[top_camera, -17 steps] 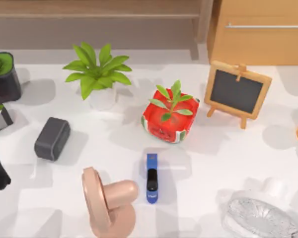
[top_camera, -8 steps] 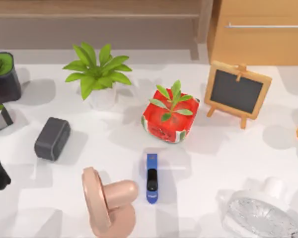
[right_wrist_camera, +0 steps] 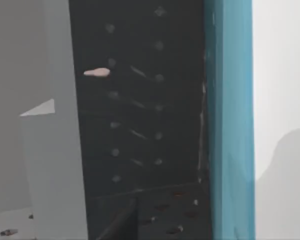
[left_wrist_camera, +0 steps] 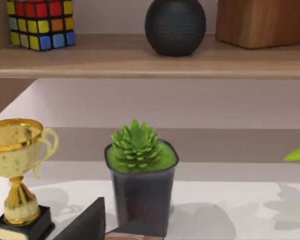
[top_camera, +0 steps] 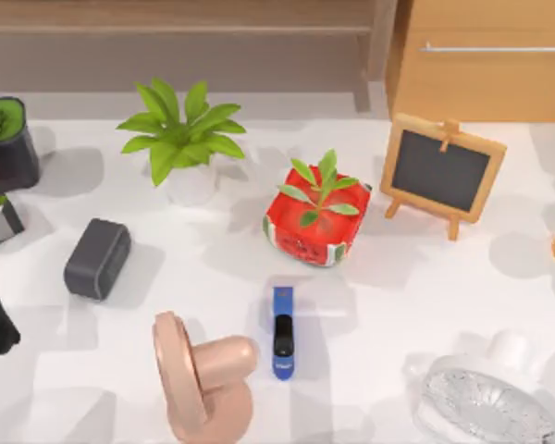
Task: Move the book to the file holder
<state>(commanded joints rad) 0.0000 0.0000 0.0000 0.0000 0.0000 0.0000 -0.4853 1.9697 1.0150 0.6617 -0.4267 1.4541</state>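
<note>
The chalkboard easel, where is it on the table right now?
In the top view, the chalkboard easel stands upright at the table's back right, just right of the red watermelon-patterned planter and in front of the wooden cabinet.

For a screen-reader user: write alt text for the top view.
A white table seen from above holds a red watermelon-patterned planter at centre, with a blue stapler in front of it. Around them stand a leafy plant in a white pot, a small chalkboard easel, a dark grey speaker and a pink desk fan.
</note>
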